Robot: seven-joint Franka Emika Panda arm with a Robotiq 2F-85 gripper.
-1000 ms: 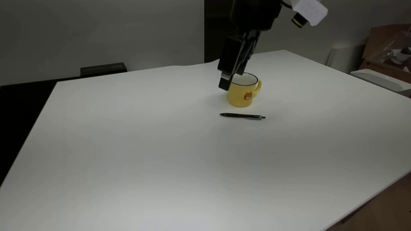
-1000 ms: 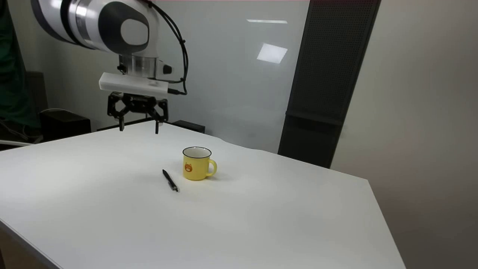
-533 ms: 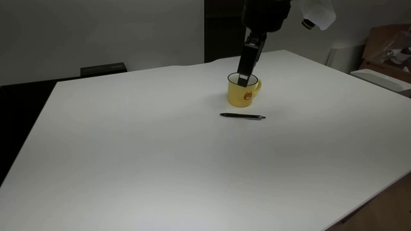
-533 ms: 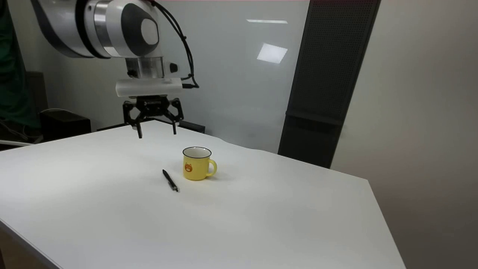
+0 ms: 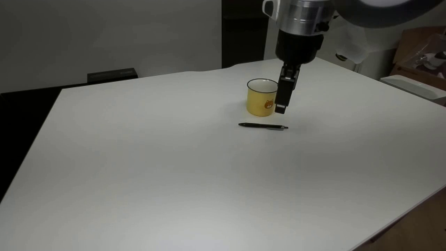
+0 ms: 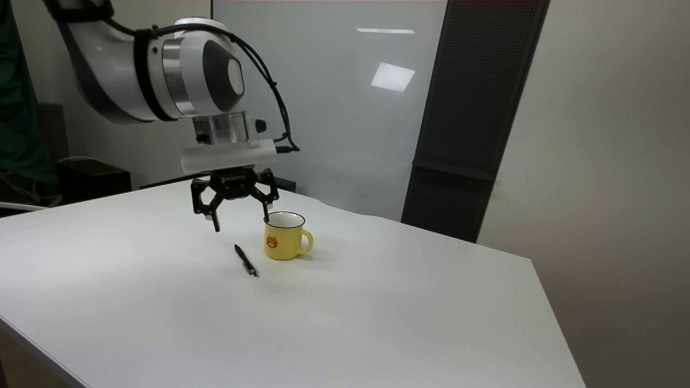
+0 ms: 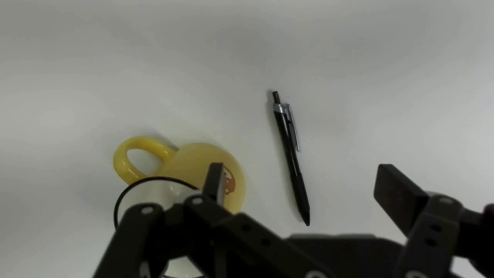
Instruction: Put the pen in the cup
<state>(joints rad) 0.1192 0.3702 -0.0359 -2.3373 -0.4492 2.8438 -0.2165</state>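
Note:
The black pen [image 5: 261,126] lies flat on the table beside the cup, with its clip and button end pointing away from the gripper in the wrist view. Upright stands the yellow cup [image 6: 283,242], its inside pale, its rim dark and an orange animal face on its side. My gripper [image 6: 242,225] hangs above the table, open and holding nothing. In the wrist view the pen [image 7: 290,154] shows between the spread fingers, its tip toward the palm. The left finger there covers part of the cup [image 7: 193,162]. In an exterior view the gripper hides the cup's handle.
The white table [image 6: 404,312] carries the pen and the cup. A wall and a dark perforated panel [image 6: 480,97] rise behind it. A cardboard box [image 5: 418,52] sits beyond the table at one side, and a black box [image 6: 92,180] stands past another edge.
The gripper has moved to the right and lower in both exterior views, coming closer to the pen and cup, and has turned somewhat. It stays open. Pen and cup have not moved.

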